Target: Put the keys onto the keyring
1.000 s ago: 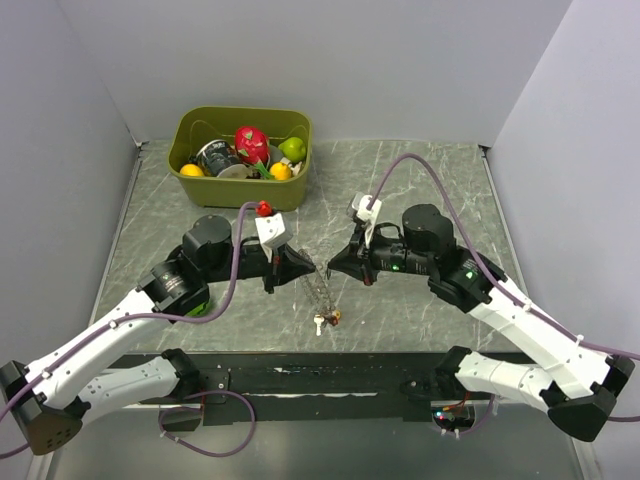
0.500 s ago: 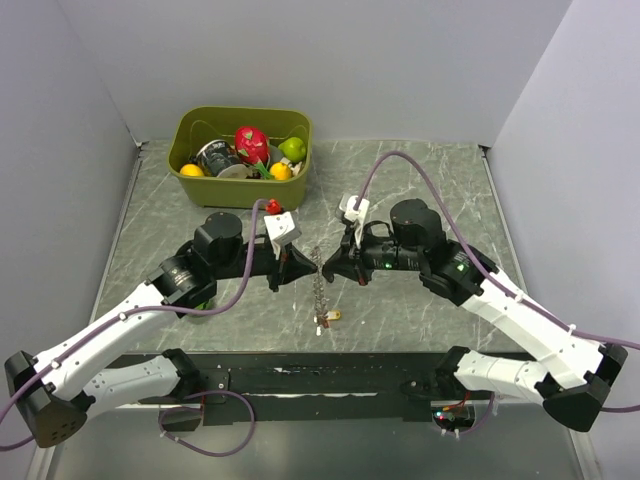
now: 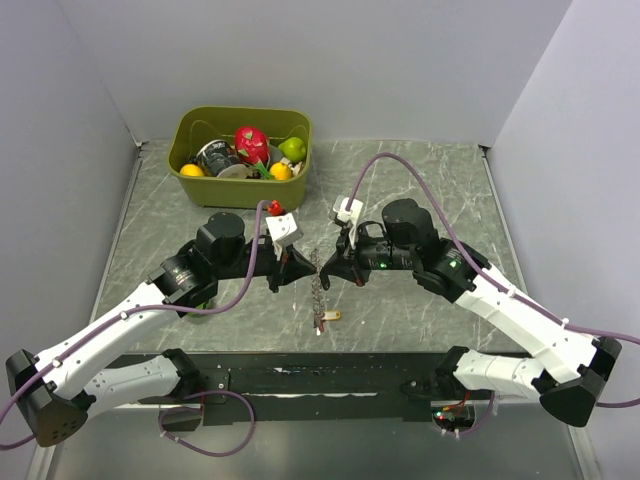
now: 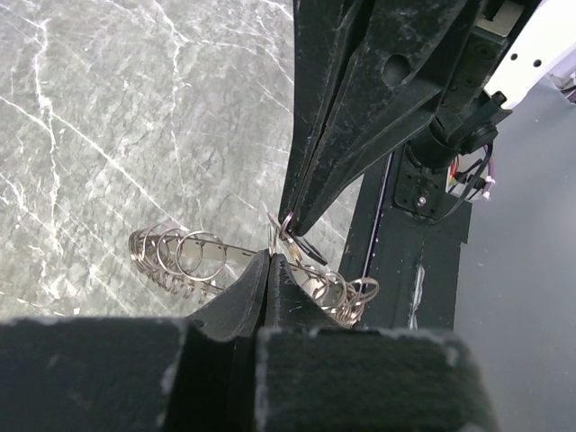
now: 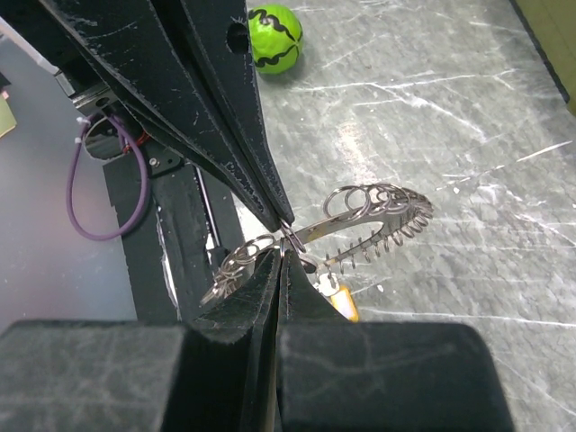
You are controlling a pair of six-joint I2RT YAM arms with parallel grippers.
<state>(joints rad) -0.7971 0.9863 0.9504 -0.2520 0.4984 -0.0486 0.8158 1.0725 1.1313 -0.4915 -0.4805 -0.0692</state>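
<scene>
Twice pinched tight: keyring (image 3: 320, 292), by left gripper (image 3: 311, 268) and right gripper (image 3: 324, 271), tips meeting. Hung with keys (image 3: 325, 318) below.

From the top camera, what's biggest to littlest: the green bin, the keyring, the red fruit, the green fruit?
1. green bin
2. keyring, long but very thin
3. red fruit, rounder, in the green bin
4. green fruit, smallest
</scene>
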